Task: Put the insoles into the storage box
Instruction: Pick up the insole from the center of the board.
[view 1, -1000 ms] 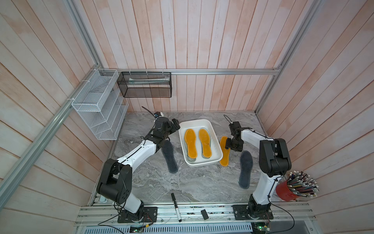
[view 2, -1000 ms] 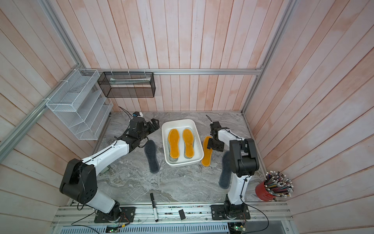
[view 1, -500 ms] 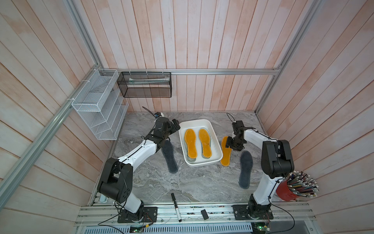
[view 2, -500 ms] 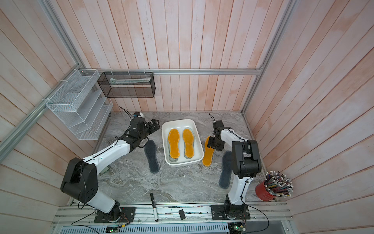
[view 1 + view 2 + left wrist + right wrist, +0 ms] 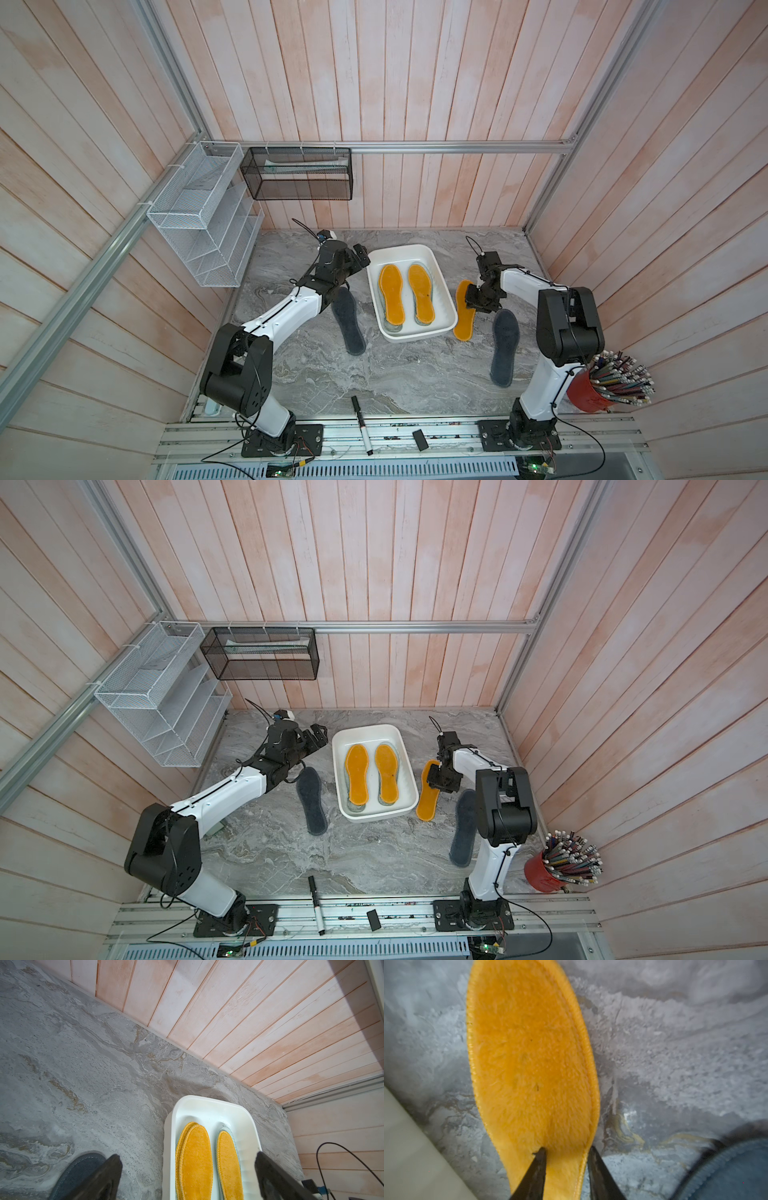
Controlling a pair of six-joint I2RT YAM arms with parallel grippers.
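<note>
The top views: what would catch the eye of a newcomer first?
The bright yellow insoles lying side by side in the white storage box, at the middle of the grey marbled table, stand out most. Beside the box, the right gripper has its fingers astride the edge of a loose yellow insole on the table. A red cup full of pencils glows near the right arm's base.

mustard insoles (image 5: 392,300), white storage box (image 5: 415,336), grey-veined table (image 5: 395,374)
</note>
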